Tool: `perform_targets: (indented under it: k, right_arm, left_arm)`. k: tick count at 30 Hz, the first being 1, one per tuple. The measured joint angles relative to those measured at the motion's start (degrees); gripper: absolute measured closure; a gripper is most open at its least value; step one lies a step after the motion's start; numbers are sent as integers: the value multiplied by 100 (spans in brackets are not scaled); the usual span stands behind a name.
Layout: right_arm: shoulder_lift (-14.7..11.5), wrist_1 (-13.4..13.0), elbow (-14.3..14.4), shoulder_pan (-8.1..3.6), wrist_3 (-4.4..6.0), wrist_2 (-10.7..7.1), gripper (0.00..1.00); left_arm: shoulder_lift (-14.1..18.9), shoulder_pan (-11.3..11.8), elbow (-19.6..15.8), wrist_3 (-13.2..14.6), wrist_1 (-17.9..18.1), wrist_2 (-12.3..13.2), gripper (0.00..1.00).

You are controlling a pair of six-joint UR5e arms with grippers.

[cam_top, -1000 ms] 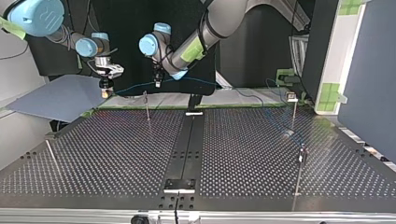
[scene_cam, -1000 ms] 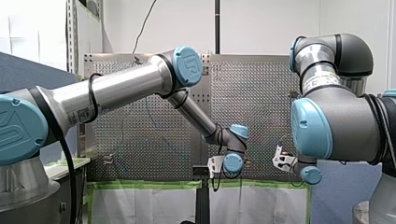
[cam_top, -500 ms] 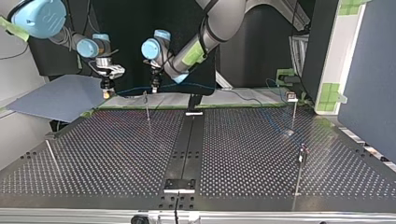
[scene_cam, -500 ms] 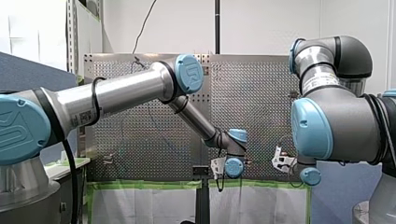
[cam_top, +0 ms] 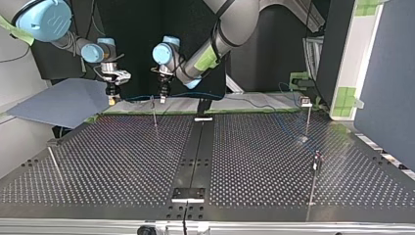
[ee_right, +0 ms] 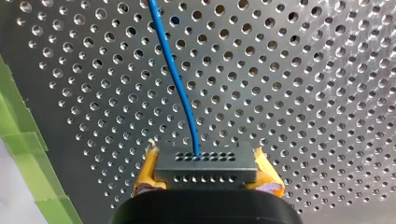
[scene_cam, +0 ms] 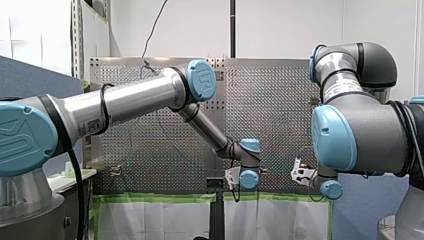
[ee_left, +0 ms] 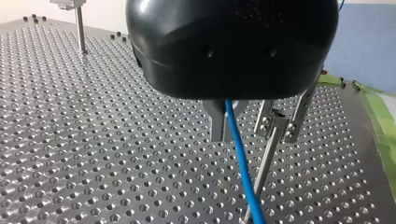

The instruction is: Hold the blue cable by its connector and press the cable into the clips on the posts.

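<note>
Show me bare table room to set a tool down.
Top view: bare plate between the slanted rod and the centre rail, and between that rail and the two right-hand posts. Crowded at the far edge: my right gripper, my left gripper, the blue cable and a post.

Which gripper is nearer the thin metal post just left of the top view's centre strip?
Left. My left gripper, shut on the blue cable, hangs beside the metal post's top; my right gripper, holding the grey connector, stands farther toward the top view's left.
</note>
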Motion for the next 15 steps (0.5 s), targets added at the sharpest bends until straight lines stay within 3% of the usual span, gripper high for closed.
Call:
perform_targets:
  k: [15]
  right_arm:
    - [24, -21, -4, 24, -13, -1, 100]
  left_arm:
    - [-54, -53, -214, 118, 815, 67, 100]
